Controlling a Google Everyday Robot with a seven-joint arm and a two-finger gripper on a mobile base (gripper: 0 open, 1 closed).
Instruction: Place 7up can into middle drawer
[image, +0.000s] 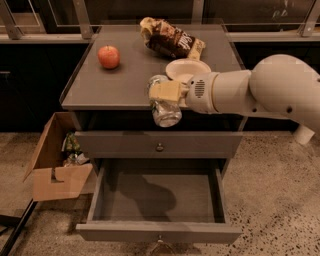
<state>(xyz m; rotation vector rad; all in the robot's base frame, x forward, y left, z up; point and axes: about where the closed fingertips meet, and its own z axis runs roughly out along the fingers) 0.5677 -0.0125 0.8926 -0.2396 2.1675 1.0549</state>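
My tool pinches the small silver 7up can at the grey table edge, above the open wide grey middle drawer.

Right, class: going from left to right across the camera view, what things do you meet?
Cardboard box → apple → can, held in the gripper at the cabinet's front edge → the robot's white arm.

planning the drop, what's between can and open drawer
Camera view: only the shut front of the upper drawer; the gripper holds the can at the table edge.
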